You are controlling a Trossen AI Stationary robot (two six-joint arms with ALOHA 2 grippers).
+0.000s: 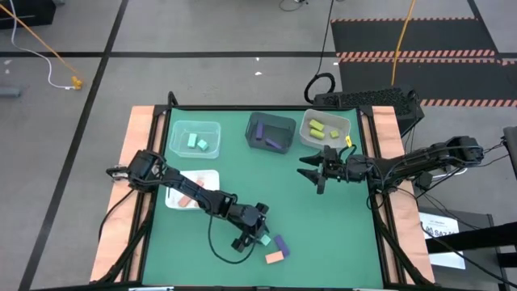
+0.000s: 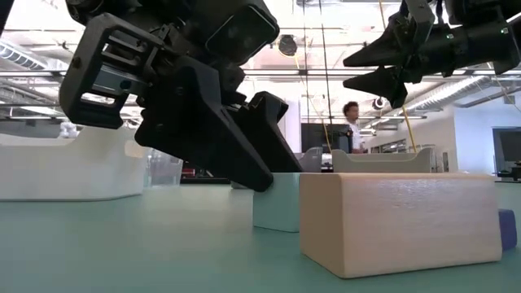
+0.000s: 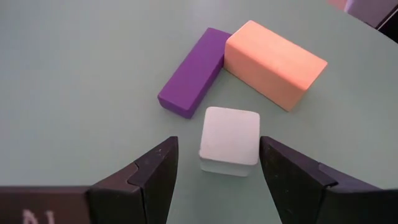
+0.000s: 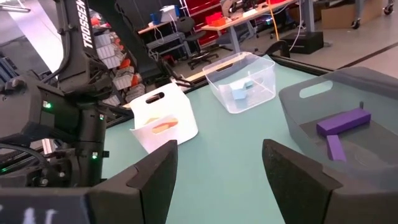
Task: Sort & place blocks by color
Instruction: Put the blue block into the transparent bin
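Note:
My left gripper (image 1: 257,234) is open low over the table's near middle. Its fingers (image 3: 155,174) stand on either side of a mint-teal cube (image 3: 230,140) that rests on the green table, with a gap on one side only. A purple bar (image 3: 193,71) and a salmon-orange block (image 3: 277,62) lie side by side just beyond the cube. In the low view the cube (image 2: 275,203) stands behind the salmon block (image 2: 399,220). My right gripper (image 1: 315,171) is open and empty, held above the table near the bin with the yellow-green blocks (image 1: 325,128).
A clear bin with mint blocks (image 1: 195,139) stands at the far left, and a dark bin with purple bars (image 1: 271,132) at the far middle. A white tray with salmon pieces (image 1: 192,190) lies under my left arm. A person (image 2: 352,122) stands in the room behind.

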